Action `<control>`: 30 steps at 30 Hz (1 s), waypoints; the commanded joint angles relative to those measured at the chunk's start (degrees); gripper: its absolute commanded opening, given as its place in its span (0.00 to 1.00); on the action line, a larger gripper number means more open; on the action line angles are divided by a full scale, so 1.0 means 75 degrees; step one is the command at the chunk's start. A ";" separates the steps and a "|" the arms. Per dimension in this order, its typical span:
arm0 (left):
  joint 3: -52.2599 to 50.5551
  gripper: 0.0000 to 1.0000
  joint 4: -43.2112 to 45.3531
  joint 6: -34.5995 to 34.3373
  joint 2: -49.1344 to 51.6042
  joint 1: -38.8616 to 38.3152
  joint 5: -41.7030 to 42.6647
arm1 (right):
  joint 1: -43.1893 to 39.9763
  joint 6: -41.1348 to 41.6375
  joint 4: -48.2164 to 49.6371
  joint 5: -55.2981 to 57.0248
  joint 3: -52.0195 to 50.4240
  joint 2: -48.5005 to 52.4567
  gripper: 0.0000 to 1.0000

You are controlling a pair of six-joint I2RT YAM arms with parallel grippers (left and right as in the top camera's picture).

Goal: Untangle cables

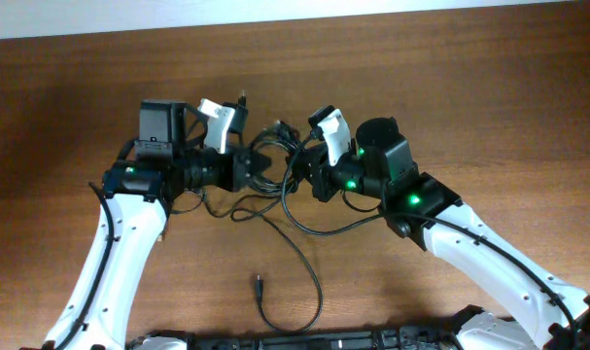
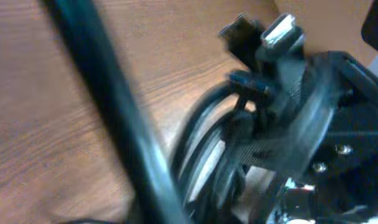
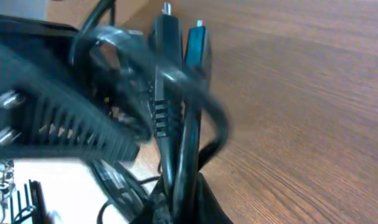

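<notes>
The cables point(image 1: 268, 156) are a tangle of thin black cords held up between my two grippers at mid-table. One cord trails toward the front and ends in a loose plug point(image 1: 259, 285). My left gripper point(image 1: 248, 167) is at the tangle's left side. A cord point(image 2: 114, 118) runs slantwise into its jaws, and it looks slightly open, though the view is blurred. Plug ends point(image 2: 277, 34) stick up beyond. My right gripper point(image 1: 309, 173) is shut on two cords point(image 3: 185, 180). Their plugs point(image 3: 167, 43) point upward.
The brown wooden table point(image 1: 469, 87) lies under everything. A cord loop point(image 1: 314, 292) rests near the front edge. The left arm's black body point(image 3: 45, 118) fills the left of the right wrist view, close to the cords.
</notes>
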 commanded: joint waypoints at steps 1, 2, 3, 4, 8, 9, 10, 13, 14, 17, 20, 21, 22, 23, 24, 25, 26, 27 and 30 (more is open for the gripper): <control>0.0052 0.99 0.0012 0.0093 -0.0044 0.0472 0.0187 | -0.0195 0.0452 -0.0006 -0.0157 0.0032 -0.0154 0.04; 0.0055 0.99 0.0012 0.0085 -0.0055 0.0702 0.0192 | -0.0256 0.0446 0.0000 -0.0315 0.0032 -0.0187 0.04; 0.0055 0.99 0.0012 -0.0204 -0.0119 0.1285 0.0224 | -0.0303 0.0449 0.0003 -0.0358 0.0032 -0.0189 0.04; 0.0055 0.99 0.0012 -0.0350 -0.0146 0.1478 0.0221 | -0.0303 0.0449 -0.0003 -0.0356 0.0032 -0.0189 0.04; 0.0055 0.94 0.0012 -0.0385 -0.0388 0.2110 0.0469 | -0.0303 0.0627 0.0003 -0.0361 0.0032 -0.0189 0.04; 0.0055 0.87 0.0044 0.0047 -0.0399 0.2078 0.0909 | -0.0300 0.0708 -0.0009 -0.0393 0.0032 -0.0189 0.04; 0.0055 0.78 0.0254 0.0481 -0.0399 0.1999 0.1492 | -0.0300 0.0708 -0.0055 -0.0525 0.0032 -0.0189 0.04; 0.0055 0.73 0.1113 0.0020 -0.0385 0.1798 0.1405 | -0.0289 0.0697 -0.0050 -0.1437 0.0032 -0.0189 0.04; 0.0055 0.74 0.1314 -0.0396 -0.0367 0.1760 0.0935 | -0.0289 0.0629 -0.0058 -0.1679 0.0032 -0.0189 0.04; 0.0055 0.78 0.2372 -0.1405 -0.0294 0.1641 0.0271 | -0.0286 0.0271 -0.0055 -0.2154 0.0032 -0.0189 0.04; 0.0055 0.65 0.2809 -0.2005 -0.0122 0.1626 0.0189 | -0.0289 0.0181 -0.0052 -0.2224 0.0032 -0.0189 0.04; 0.0052 0.56 0.2786 -0.2209 -0.0050 0.1518 0.0189 | -0.0289 0.0178 -0.0055 -0.2221 0.0032 -0.0189 0.04; 0.0055 0.53 0.2806 -0.2445 0.0009 0.1320 0.0178 | -0.0286 0.0169 -0.0102 -0.2028 0.0029 -0.0189 0.04; 0.0055 0.50 0.2806 -0.2535 0.0012 0.1110 -0.0012 | -0.0286 -0.0067 -0.0187 -0.1778 0.0032 -0.0189 0.04; 0.0055 0.48 0.2804 -0.2541 0.0012 0.0822 -0.0373 | -0.0286 -0.0402 -0.0402 -0.1160 0.0029 -0.0189 0.04; 0.0055 0.47 0.2728 -0.2725 0.0012 0.0530 -0.0898 | -0.0286 -0.0772 -0.0597 -0.0679 0.0029 -0.0189 0.04; 0.0055 0.46 0.2588 -0.2824 0.0012 0.0216 -0.1527 | -0.0280 -0.1067 -0.0688 -0.0606 0.0032 -0.0189 0.04; 0.0055 0.45 0.2457 -0.2827 0.0012 0.0006 -0.1982 | -0.0280 -0.1233 -0.0740 -0.0565 0.0032 -0.0189 0.04; 0.0055 0.43 0.1871 -0.2850 0.0012 -0.0557 -0.3450 | -0.0032 -0.1571 -0.0950 0.0160 0.0032 -0.0189 0.04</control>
